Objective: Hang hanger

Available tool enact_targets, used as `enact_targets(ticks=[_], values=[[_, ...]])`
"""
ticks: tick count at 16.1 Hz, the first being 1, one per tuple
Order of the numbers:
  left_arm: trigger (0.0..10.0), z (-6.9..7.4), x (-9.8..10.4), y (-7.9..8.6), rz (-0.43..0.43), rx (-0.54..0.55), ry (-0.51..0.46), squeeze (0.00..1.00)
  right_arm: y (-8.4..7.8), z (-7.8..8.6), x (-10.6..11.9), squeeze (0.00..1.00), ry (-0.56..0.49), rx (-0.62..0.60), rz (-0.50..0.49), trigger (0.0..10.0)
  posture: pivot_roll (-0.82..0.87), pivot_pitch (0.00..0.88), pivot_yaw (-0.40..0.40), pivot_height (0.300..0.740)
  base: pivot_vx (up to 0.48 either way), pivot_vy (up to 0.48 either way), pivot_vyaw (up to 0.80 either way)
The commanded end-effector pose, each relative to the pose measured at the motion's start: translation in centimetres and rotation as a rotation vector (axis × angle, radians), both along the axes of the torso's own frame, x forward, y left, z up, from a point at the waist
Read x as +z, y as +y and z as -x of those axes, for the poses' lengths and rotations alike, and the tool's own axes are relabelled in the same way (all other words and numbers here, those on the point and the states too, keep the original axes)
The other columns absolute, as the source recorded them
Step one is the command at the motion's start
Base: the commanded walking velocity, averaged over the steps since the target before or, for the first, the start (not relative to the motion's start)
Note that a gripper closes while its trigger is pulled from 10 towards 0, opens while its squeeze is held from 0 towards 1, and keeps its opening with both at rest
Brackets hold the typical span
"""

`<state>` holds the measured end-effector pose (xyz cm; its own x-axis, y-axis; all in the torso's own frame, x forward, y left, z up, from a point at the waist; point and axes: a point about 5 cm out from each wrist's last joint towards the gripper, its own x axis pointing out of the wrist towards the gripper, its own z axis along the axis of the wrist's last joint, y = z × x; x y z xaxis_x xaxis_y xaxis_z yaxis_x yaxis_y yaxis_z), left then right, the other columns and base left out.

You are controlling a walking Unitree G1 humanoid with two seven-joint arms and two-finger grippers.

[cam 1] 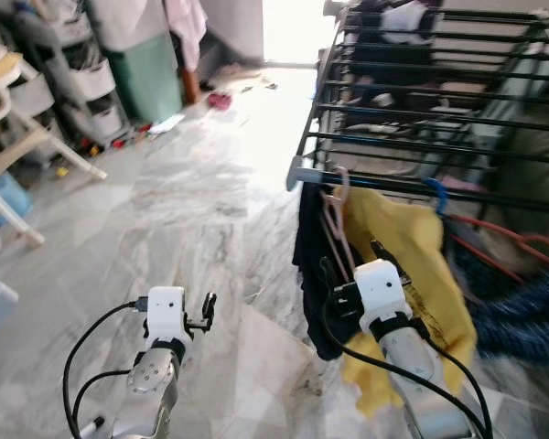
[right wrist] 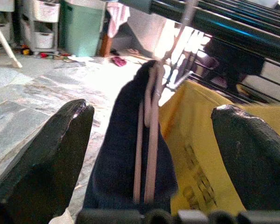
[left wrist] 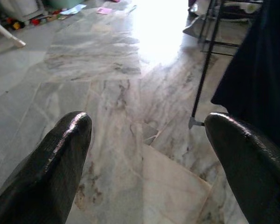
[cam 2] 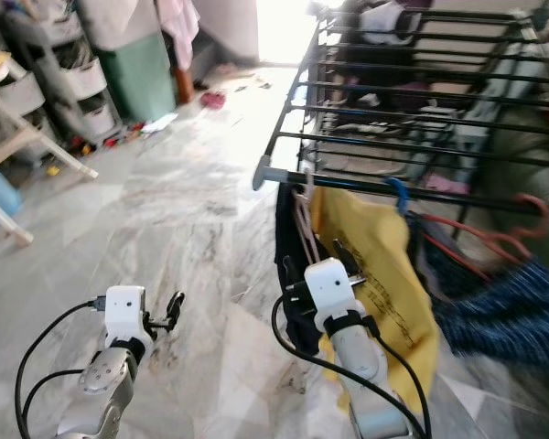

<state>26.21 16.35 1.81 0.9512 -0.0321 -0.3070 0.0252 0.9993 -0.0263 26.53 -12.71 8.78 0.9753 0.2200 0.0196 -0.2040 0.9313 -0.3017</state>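
A pink hanger [cam 1: 339,224] carrying a dark garment [cam 1: 311,274] hangs by its hook from the front bar [cam 1: 393,186] of a black drying rack. A yellow garment [cam 1: 412,247] hangs right beside it. My right gripper [cam 1: 357,263] is raised just in front of the hanger and is open. In the right wrist view the hanger [right wrist: 149,140] and dark garment [right wrist: 121,154] sit in the gap ahead of the spread fingers [right wrist: 60,149], which do not touch them. My left gripper [cam 1: 204,315] is well above the marble floor [left wrist: 130,93], open and holding nothing.
A blue hook [cam 1: 436,194] and red hangers [cam 1: 512,240] hang further right on the rack, above a blue patterned cloth [cam 1: 522,311]. White storage drawers [cam 1: 82,82], a green bin [cam 1: 151,73] and white furniture legs [cam 1: 37,155] line the left side. Small items litter the floor near the bright doorway.
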Motion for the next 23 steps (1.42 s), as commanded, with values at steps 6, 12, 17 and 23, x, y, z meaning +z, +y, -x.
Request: enact_targets(ticks=[6,12,17,23], values=[[10.0,-0.1,-0.2,-0.1,-0.013,-0.017,0.015,0.0,-0.1,0.1,-0.1,0.0,0.01,-0.014,-0.004,10.0,-0.14,0.0,0.079,0.74,-0.272,0.0,0.0],[10.0,-0.1,-0.4,-0.2,-0.021,-0.027,0.023,0.0,-0.1,0.2,-0.3,0.0,0.021,-0.014,-0.006,10.0,-0.14,0.0,0.081,0.74,-0.274,0.0,0.0],[10.0,-0.1,-0.5,-0.3,-0.023,-0.028,0.027,0.0,-0.1,0.3,-0.4,0.0,0.032,-0.006,-0.007,10.0,-0.15,0.0,0.086,0.74,-0.162,0.0,0.0],[10.0,-0.2,-1.4,0.3,-0.037,-0.022,0.079,0.0,0.2,0.3,-0.5,0.0,0.038,0.009,-0.01,10.0,-0.15,0.0,0.099,0.74,0.0,0.0,0.4]])
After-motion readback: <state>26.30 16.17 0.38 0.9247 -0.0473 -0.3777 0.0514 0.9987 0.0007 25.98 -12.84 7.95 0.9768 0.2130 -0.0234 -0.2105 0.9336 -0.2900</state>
